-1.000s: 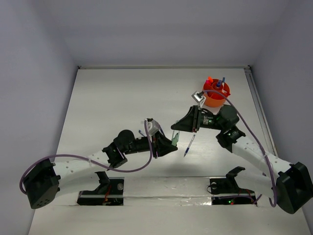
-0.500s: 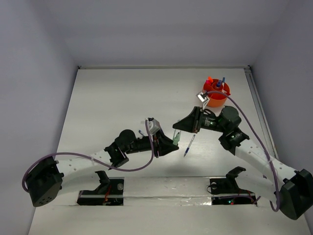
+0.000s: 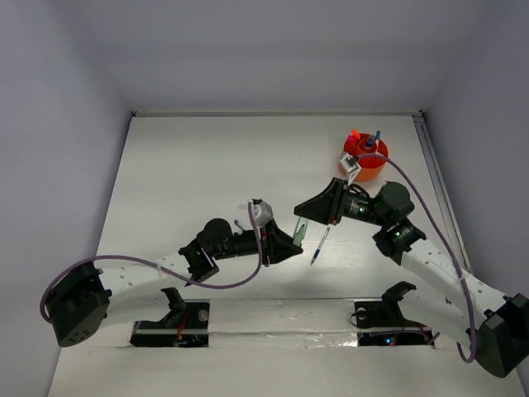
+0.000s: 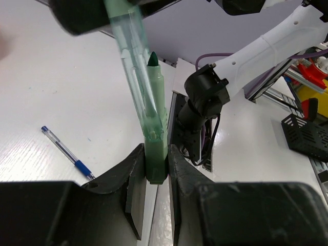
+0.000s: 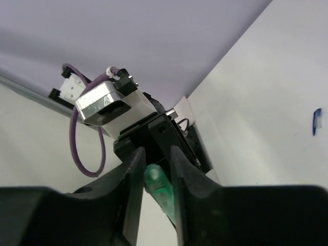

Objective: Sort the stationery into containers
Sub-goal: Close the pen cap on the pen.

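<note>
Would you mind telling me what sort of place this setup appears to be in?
Probably a robotics lab cell: a white table boxed in by plain walls, with metal framing beyond it.

Both arms angled inward, left tool [image 4: 155, 154] and right tool [image 5: 155, 159] nearly tip-to-tip, clamped.

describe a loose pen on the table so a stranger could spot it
On the white table, look at the middle, where the arms meet at a green marker. Just right of it lies a slim blue pen. It lies flat and loose, as does another partly hidden behind the left arm; the other pens stand in the orange cup.
</note>
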Tool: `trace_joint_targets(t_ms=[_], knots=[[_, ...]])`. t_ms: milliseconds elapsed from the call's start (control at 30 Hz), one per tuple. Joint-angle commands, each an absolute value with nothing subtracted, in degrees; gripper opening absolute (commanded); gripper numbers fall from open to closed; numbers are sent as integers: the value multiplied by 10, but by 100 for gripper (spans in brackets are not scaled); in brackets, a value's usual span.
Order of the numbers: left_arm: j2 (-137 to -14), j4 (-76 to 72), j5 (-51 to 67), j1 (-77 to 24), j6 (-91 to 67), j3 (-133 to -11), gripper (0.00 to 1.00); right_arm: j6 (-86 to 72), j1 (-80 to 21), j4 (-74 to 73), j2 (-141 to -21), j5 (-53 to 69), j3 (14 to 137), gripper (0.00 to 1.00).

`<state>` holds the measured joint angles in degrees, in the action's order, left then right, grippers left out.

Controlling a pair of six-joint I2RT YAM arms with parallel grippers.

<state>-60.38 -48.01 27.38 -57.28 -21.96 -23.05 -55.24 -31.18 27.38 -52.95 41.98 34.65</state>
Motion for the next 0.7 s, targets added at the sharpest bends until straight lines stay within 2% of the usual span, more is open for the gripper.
trace_joint_targets(t_ms=[0, 67, 100, 233, 667], knots=[[-599, -502, 280, -574, -224, -237, 0, -555, -314, 314, -528, 421, 343, 30], [-596, -502, 280, -574, -224, -236, 0, -555, -314, 312, -528, 418, 343, 29], [-595, -500, 279, -574, -223, -236, 0, -555, -314, 311, -527, 417, 342, 23], [-590, -500, 276, -574, -224, -236, 0, -550, -314, 301, -526, 414, 343, 12], [-623, -504, 269, -574, -247, -250, 0, -534, -314, 306, -497, 417, 341, 9]])
